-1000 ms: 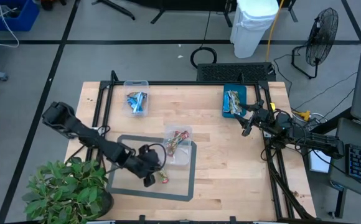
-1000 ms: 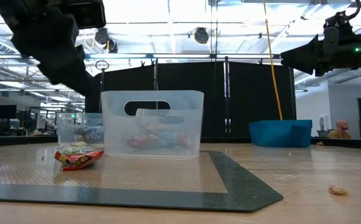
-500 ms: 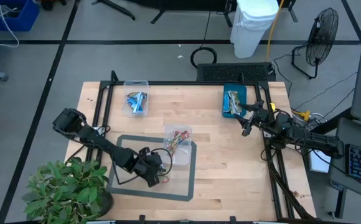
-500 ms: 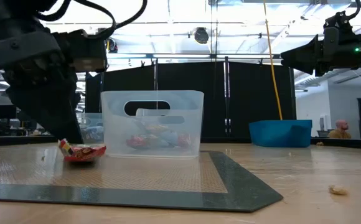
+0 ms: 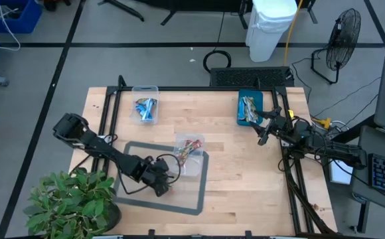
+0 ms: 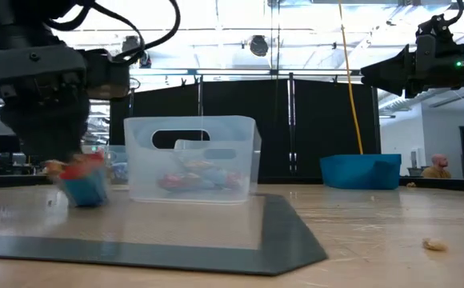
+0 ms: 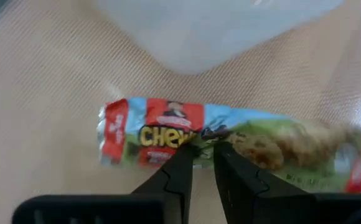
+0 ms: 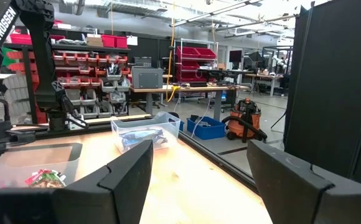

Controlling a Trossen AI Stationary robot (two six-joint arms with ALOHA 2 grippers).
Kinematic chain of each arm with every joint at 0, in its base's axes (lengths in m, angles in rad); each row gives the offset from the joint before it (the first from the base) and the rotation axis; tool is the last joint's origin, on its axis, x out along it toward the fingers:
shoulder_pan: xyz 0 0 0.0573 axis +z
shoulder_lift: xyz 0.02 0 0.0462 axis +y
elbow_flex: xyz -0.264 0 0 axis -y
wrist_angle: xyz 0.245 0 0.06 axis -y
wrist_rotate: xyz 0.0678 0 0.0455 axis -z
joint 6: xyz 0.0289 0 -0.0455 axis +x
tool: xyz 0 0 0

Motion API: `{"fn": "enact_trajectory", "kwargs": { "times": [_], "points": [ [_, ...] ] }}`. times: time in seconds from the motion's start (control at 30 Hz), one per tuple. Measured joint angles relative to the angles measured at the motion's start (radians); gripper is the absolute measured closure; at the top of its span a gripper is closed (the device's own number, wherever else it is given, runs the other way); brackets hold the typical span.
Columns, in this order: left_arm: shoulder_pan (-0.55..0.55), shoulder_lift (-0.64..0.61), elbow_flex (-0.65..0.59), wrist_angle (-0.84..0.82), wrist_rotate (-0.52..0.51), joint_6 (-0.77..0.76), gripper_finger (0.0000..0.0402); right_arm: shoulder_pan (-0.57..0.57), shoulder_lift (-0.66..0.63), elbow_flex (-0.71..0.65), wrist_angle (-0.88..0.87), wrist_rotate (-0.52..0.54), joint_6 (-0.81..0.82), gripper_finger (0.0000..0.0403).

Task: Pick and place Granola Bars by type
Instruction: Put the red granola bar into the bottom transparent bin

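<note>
On the bench [image 5: 245,172], the red-and-green granola bar [image 7: 230,142] is between the part-open fingers of the left pincer [image 7: 200,163] above the mat [image 5: 196,199], beside its clear tub [image 6: 190,158], ready for sorting, while the right pincer [image 5: 264,129] waits released by the teal tray [image 5: 240,99].

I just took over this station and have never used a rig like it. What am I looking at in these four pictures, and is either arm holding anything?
Two dark robot arms work at a wooden table. The overhead picture shows everything; the low one looks level across the tabletop; the other two come from cameras on each arm's wrist.

The left gripper is over the grey mat, part open at a red-and-green granola bar, not yet closed on it, as its wrist picture shows. The right gripper waits open near the teal tray, holding nothing.

On the table are one clear tub on the mat with red-and-green bars, another clear tub with blue bars, and the teal tray with more bars.
</note>
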Motion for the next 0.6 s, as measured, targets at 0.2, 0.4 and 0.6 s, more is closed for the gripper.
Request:
{"fn": "enact_trajectory", "kwargs": {
  "times": [0.2, 0.4, 0.6],
  "points": [
    [-0.001, -0.037, -0.003, -0.135, 0.036, -0.067, 0.0328, 0.0, 0.0, 0.0, 0.0, 0.0, 0.0, 0.0151],
    [-0.001, -0.1, -0.003, -0.283, 0.035, -0.187, 0.0328, 0.0, 0.0, 0.0, 0.0, 0.0, 0.0, 0.0151],
    [0.0, -0.148, -0.004, -0.376, 0.028, -0.328, 0.0328, 0.0, 0.0, 0.0, 0.0, 0.0, 0.0, 0.0151]
  ]
}}
